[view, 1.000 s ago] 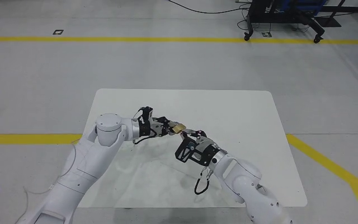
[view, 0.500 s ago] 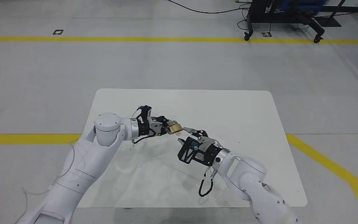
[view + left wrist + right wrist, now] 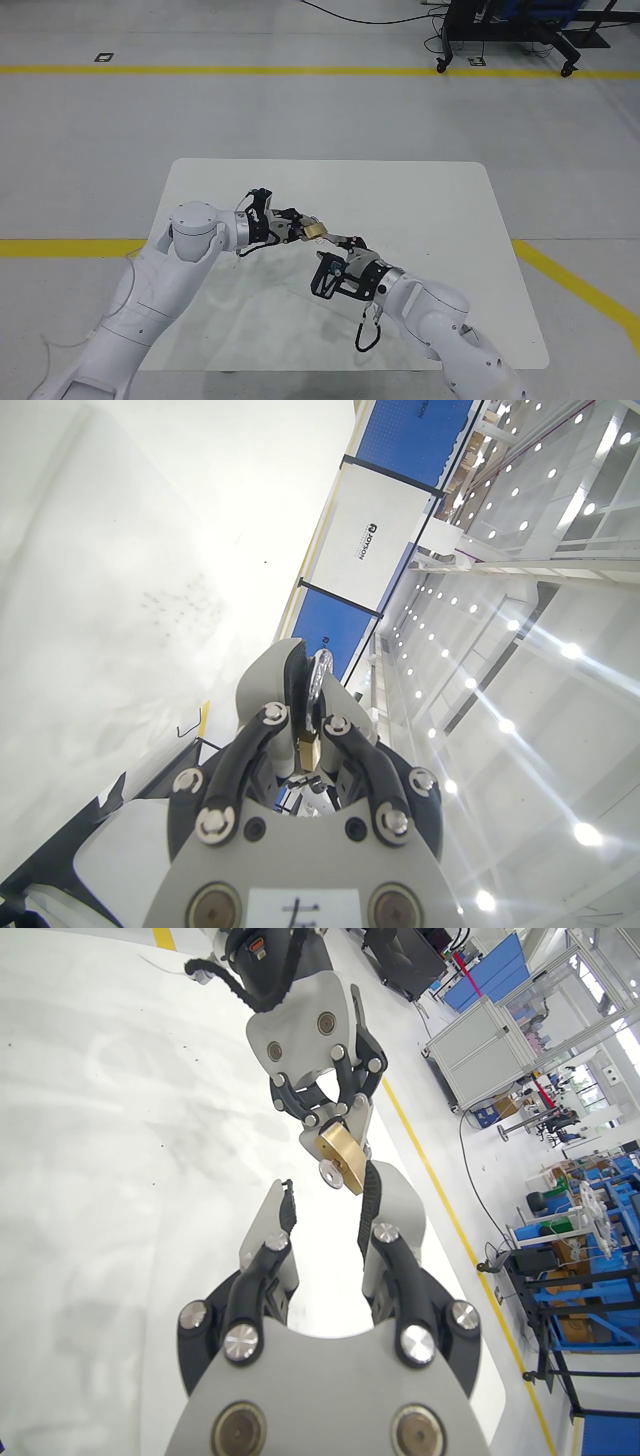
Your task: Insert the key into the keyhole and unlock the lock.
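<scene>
Key (image 3: 331, 1174) in lock (image 3: 345, 1150) sits just off right end effector (image 3: 327, 1180).

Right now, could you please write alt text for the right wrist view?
The left gripper holds a rounded brass padlock above the white table, a silver key seated in its keyhole. The open right gripper faces the key's head.

Logo print on white wall panel (image 3: 385, 510); handwritten character on white label (image 3: 303, 907), left end effector (image 3: 312, 672) base

Over the white surface (image 3: 430, 200), the left gripper (image 3: 303, 227) holds a brass lock (image 3: 316, 230); the right gripper (image 3: 345, 247) sits just beside it.
</scene>
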You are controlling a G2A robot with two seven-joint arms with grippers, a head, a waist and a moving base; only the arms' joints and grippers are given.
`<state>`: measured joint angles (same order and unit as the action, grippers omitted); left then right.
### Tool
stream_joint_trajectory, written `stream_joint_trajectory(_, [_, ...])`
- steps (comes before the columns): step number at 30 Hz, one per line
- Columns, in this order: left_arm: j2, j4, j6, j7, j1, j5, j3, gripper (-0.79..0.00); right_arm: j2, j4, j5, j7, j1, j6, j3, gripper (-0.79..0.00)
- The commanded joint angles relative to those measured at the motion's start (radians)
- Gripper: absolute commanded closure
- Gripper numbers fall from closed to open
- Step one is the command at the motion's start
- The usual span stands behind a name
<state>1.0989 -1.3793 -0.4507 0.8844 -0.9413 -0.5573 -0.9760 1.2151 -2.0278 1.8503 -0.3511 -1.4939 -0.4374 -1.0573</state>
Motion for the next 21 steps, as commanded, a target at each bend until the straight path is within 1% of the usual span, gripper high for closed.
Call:
stream_joint_trajectory(1, [0.000,-0.002,0.002,0.001,-0.002,0.002,-0.001,0.000,0.001,0.005,-0.002,-0.004,0.007,0.003,0.004,-0.296])
stream_joint_trajectory(3, [-0.001,-0.004,0.002,0.004,-0.003,0.005,-0.001,0.000,0.002,0.006,-0.006,-0.010,0.010,0.012,0.006,-0.277])
stream_joint_trajectory(6, [0.000,-0.006,0.001,0.006,-0.002,0.009,0.002,0.000,0.003,0.006,-0.025,-0.006,0.007,0.026,0.003,-0.200])
stream_joint_trajectory(8, [0.001,-0.007,0.001,0.005,-0.002,0.010,0.004,0.000,0.003,0.006,-0.033,-0.005,0.005,0.030,-0.001,-0.166])
stream_joint_trajectory(14, [0.001,-0.009,0.001,0.006,-0.004,0.015,0.004,0.000,0.004,0.012,-0.029,-0.006,0.004,0.033,0.007,-0.102])
stream_joint_trajectory(15, [0.001,-0.010,0.001,0.007,-0.004,0.016,0.003,0.000,0.004,0.013,-0.028,-0.009,0.005,0.034,0.009,-0.083])
stream_joint_trajectory(16, [0.001,-0.011,0.002,0.007,-0.004,0.017,0.002,0.000,0.004,0.013,-0.028,-0.010,0.006,0.035,0.011,-0.028])
stream_joint_trajectory(17, [0.001,-0.011,0.003,0.007,-0.005,0.017,0.001,0.000,0.004,0.014,-0.030,-0.012,0.006,0.035,0.012,0.000])
stream_joint_trajectory(21, [0.000,-0.015,0.004,0.008,-0.008,0.021,-0.001,0.000,0.005,0.018,-0.047,-0.013,0.010,0.040,0.006,0.000])
